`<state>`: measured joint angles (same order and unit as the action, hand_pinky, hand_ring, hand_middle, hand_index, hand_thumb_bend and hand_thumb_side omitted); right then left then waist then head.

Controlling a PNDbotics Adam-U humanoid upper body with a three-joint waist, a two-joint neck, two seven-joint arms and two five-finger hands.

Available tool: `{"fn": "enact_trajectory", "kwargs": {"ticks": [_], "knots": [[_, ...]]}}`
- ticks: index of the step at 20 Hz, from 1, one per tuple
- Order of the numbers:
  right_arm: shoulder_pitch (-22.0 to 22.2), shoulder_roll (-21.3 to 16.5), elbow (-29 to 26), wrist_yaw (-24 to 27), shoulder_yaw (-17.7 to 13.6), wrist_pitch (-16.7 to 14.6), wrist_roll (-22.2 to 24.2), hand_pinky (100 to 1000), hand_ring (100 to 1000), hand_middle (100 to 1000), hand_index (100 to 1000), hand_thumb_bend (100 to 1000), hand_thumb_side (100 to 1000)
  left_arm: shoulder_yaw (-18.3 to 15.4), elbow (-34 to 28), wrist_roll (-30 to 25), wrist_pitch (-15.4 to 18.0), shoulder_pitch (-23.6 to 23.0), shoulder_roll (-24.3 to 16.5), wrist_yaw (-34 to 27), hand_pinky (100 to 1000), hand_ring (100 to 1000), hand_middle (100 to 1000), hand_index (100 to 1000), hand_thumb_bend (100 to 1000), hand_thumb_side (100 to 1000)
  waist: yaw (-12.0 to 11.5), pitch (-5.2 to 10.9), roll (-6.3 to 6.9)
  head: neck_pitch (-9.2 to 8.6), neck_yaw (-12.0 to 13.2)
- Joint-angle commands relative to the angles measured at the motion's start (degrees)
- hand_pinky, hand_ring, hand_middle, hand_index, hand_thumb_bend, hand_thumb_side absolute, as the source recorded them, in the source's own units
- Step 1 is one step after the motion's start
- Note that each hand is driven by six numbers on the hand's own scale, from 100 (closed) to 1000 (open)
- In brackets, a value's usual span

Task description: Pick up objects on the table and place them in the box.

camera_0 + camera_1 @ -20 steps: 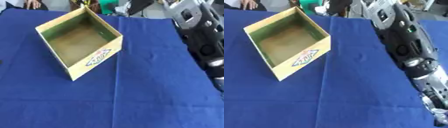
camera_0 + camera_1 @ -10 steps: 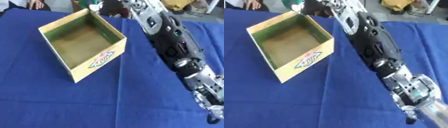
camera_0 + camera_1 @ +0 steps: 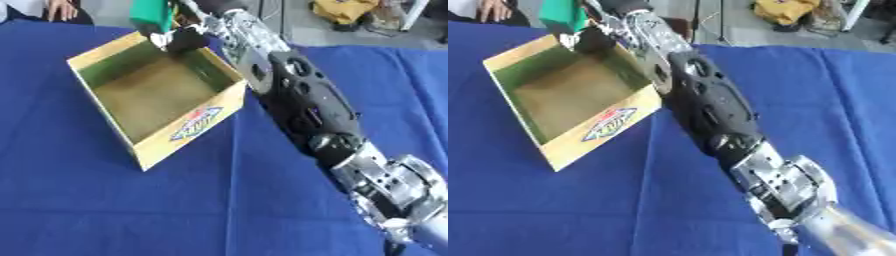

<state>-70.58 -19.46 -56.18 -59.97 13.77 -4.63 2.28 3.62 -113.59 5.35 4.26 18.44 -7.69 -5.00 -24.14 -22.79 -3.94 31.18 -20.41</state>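
An open yellow cardboard box [image 3: 188, 122] with a green-brown inside stands tilted on the blue table; nothing shows inside it. My right arm stretches from the lower right up to the box's far corner. My right hand [image 3: 179, 36] hangs over that far rim, curled round a green block [image 3: 150, 13] held just above the box's edge. The same green block [image 3: 560, 15] shows at the top of the right eye view. My left hand is out of sight.
The blue cloth [image 3: 105, 210] covers the table all round the box. A person's hand [image 3: 59, 8] rests at the far left edge, away from the box. Yellow clutter [image 3: 346, 11] lies on the floor beyond the table.
My right arm has swung from the right side of the table leftward and a little back toward me, reaching the box's far corner with the green block in hand. The camera has also shifted a little.
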Motion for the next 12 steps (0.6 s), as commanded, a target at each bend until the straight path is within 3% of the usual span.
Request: {"fn": "enact_trajectory", "kwargs": {"ticks": [1,5,6,7,10,12], "knots": [[-0.9,0.4,1.3,-2.9,0.1,-0.7,-1.0,657,624,220,315,100,550,0.1,-1.0,-0.1,0.0,0.6,-0.2,-0.2,707,670,730,818,100,1000,-0.2,0.99,0.32,-0.93,-0.4],[-0.2,1.1,3.0,-5.3,0.5,-1.9,-0.7,656,626,224,317,100,561,0.1,-1.0,-0.2,0.0,0.7,-0.1,-0.2,708,670,729,817,100,1000,-0.3,0.84,0.21,-1.01,-0.5],[-0.1,1.2,3.4,-5.8,0.5,-2.1,-0.5,656,628,226,320,100,433,0.1,-1.0,-0.2,0.0,0.7,-0.1,-0.2,708,670,729,817,100,1000,-0.3,0.82,0.2,-1.04,-0.5],[0.1,1.3,3.8,-6.3,0.5,-2.4,-0.1,657,629,227,322,100,561,0.1,-1.0,-0.2,0.0,0.7,-0.1,-0.2,708,670,729,817,100,1000,-0.3,0.81,0.2,-1.07,-0.5],[0.5,1.5,4.6,-6.9,0.5,-3.3,1.5,661,636,232,331,100,552,0.0,-1.0,-0.2,-0.1,0.7,-0.1,-0.2,708,669,729,817,100,1000,-0.1,0.82,0.2,-1.01,-0.3],[1.0,1.8,5.1,-5.7,0.6,-4.3,3.9,678,663,259,374,100,482,0.0,-1.0,-0.1,-0.1,0.7,-0.1,-0.2,708,669,729,817,100,1000,0.0,0.83,0.21,-1.07,-0.3]]}}
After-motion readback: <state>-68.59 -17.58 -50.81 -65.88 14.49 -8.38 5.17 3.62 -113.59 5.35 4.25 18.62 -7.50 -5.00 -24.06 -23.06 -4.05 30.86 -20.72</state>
